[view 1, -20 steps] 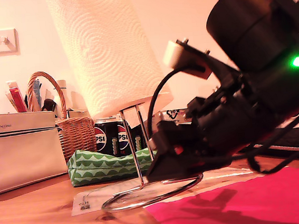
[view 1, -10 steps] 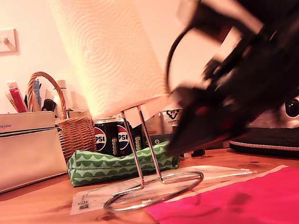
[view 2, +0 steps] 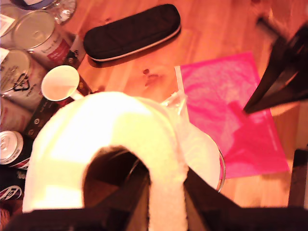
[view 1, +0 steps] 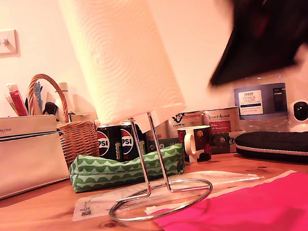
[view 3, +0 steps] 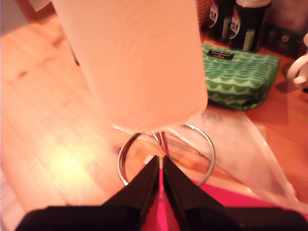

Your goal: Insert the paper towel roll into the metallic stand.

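The paper towel roll (view 1: 119, 53) sat partway down the metallic stand (view 1: 154, 173), tilted, not seated; our first hand (view 2: 166, 211) gripped its rim, our second hand (view 3: 161, 185) was closed, empty.

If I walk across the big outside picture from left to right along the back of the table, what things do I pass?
White box → wicker basket → Pepsi cans → mug → black case → small white camera.
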Robot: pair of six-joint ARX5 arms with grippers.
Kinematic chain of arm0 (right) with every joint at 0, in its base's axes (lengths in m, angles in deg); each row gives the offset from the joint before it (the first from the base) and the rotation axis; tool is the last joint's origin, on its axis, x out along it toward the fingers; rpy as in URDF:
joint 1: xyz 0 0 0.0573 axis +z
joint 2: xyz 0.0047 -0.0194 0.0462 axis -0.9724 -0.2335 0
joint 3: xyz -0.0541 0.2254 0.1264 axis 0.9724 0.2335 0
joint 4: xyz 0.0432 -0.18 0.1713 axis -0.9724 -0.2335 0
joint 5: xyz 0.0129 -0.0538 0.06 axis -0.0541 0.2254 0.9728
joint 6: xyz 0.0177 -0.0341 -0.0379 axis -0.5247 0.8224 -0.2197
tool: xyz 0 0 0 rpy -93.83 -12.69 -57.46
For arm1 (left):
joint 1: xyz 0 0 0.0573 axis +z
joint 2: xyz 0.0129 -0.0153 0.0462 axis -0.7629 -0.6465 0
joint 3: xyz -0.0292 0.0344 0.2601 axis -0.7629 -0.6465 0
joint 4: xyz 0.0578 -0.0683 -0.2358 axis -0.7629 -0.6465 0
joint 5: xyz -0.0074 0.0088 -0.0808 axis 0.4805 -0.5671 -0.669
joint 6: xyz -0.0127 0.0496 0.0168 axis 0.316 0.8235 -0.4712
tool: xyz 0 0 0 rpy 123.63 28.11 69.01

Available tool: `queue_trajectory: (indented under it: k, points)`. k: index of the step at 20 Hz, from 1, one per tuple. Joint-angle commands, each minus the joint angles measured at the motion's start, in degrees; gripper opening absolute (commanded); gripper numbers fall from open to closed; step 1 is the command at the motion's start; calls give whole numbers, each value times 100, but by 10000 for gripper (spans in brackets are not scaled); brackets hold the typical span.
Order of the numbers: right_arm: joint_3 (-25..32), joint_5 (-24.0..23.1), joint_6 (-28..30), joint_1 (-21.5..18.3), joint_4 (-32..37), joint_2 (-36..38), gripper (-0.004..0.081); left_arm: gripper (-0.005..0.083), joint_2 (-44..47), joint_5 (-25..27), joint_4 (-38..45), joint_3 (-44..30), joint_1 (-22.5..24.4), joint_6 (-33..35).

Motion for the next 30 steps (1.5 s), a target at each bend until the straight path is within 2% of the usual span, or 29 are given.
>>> queue_trajectory:
  k: [1, 5, 10, 12, 14, 15, 20, 24, 25, 26, 27, 30]
  points:
    - [74, -11, -17, -2, -184, 46, -12, -21, -319, 168, -42, 2, -138, 116]
    - [74, -11, -39, -2, -391, 136, -12, -21, -470, 339, -33, 2, -350, 127]
    - [74, -11, -39, -2, -404, 136, -12, -16, -472, 332, -42, 2, -350, 120]
    - [74, -11, -37, -2, -407, 136, -12, 65, -472, 332, -81, 2, -352, 122]
    - [74, -11, -37, -2, -407, 136, -12, 219, -472, 330, -120, 2, -352, 120]
    - [74, -11, -37, -2, -407, 136, -12, 262, -472, 330, -125, 2, -352, 122]
    - [74, -22, -37, -2, -426, 136, -12, 273, -470, 332, -170, 2, -352, 120]
    - [74, -162, -33, -2, -426, 136, -12, 262, -444, 334, -437, 136, -352, 118]
    - [74, -162, -31, -7, -424, 136, -12, 229, -415, 337, -516, 192, -352, 57]
    - [74, -175, -31, -7, -387, 136, -12, 155, -365, 332, -608, 243, -350, 55]
    - [72, -173, -20, -7, -308, 136, -12, 20, -289, 337, -651, 258, -350, 55]
    - [70, -175, -20, -7, 229, 136, -12, -23, 48, 282, -417, 258, -284, -7]
